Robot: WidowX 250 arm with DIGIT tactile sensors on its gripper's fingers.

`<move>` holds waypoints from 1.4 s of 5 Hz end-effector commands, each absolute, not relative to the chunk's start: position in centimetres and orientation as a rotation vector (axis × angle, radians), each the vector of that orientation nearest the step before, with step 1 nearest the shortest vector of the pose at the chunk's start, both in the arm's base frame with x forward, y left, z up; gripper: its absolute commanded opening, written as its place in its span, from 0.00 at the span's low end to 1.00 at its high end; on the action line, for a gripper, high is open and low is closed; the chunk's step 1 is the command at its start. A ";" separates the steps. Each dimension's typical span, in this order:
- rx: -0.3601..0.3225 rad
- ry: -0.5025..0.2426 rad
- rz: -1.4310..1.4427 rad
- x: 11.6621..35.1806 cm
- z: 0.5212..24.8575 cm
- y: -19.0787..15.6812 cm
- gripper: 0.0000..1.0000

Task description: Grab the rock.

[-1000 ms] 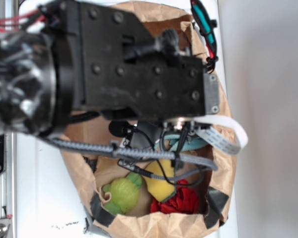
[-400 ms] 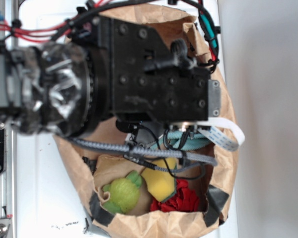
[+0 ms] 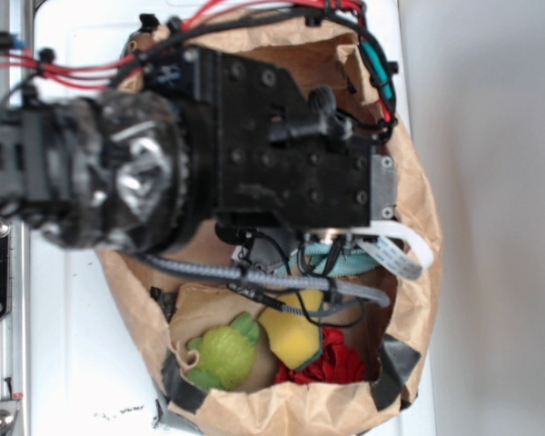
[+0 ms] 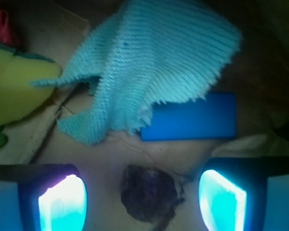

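Brown paper, crumpled and taped at the corners, makes the bag (image 3: 416, 227) that holds everything, and the big black arm (image 3: 282, 145) reaches down into it. Under it lie a ribbed pale-blue cloth (image 4: 154, 62), a smooth blue block (image 4: 190, 123), a soft green-yellow plush toy (image 3: 222, 354) and something red and frilly (image 3: 336, 363). Smallest is the rock (image 4: 149, 193), dark, lumpy and pitted, sitting on the bag's floor just short of the block. The pincer (image 4: 143, 197) stands wide, its glowing fingers (image 4: 62, 201) either side of the rock without touching. Lining up looks done; I'd say it needs to sink a little and close.
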State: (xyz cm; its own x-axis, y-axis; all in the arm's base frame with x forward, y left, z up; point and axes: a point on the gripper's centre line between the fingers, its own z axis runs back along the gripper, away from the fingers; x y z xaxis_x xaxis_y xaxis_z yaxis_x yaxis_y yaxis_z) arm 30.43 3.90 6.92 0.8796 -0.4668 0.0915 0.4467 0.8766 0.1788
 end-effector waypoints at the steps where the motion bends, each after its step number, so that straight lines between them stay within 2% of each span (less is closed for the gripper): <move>1: 0.144 -0.172 -0.518 30.8 7.5 3.8 1.00; 2: 0.130 -0.163 -0.534 31.0 7.5 3.7 1.00; 4: 0.155 -0.109 -0.532 30.8 7.0 4.1 1.00; 6: 0.131 -0.080 -0.534 30.2 6.9 4.7 1.00; 7: 0.092 -0.109 -0.539 29.9 7.5 5.5 1.00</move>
State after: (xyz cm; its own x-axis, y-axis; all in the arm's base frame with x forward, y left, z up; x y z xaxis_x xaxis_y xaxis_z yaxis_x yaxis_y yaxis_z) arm 29.08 5.18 5.49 0.8563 -0.5151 0.0390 0.5123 0.8565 0.0632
